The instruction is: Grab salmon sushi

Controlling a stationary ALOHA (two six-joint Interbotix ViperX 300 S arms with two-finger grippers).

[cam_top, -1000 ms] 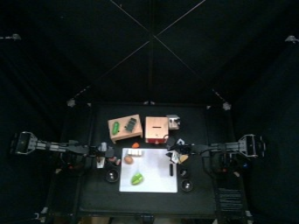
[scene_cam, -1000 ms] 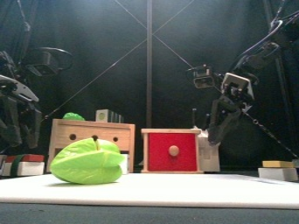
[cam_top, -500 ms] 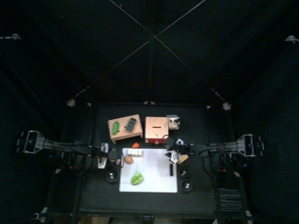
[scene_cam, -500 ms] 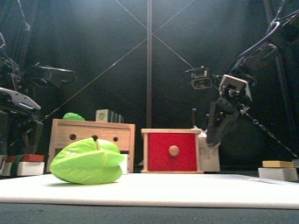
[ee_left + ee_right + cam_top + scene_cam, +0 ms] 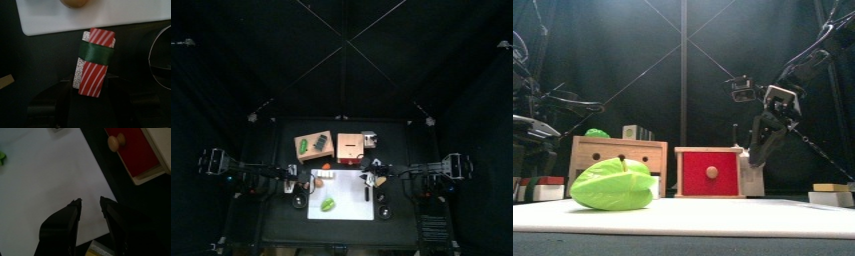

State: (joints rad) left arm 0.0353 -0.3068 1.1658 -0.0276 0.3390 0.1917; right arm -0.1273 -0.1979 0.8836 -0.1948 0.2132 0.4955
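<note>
The salmon sushi (image 5: 93, 60), red and white striped with a dark green band, lies on the black table just off the edge of the white board (image 5: 100, 20). My left gripper (image 5: 92, 82) is low over it, open, with its dark jaws on either side of the sushi's near end. In the top view the left gripper (image 5: 294, 185) is at the board's left edge. My right gripper (image 5: 90, 203) is open and empty above the board's right side, near the red box (image 5: 143, 153). It also shows in the front view (image 5: 758, 150).
A green toy vegetable (image 5: 613, 183) lies on the white board (image 5: 352, 205). Behind it stand a wooden box (image 5: 617, 155) and the red box (image 5: 711, 172) with a round knob. Small blocks (image 5: 831, 193) sit at the far right of the table.
The left arm has come down and moved in toward the board's left edge. The right arm has barely moved.
</note>
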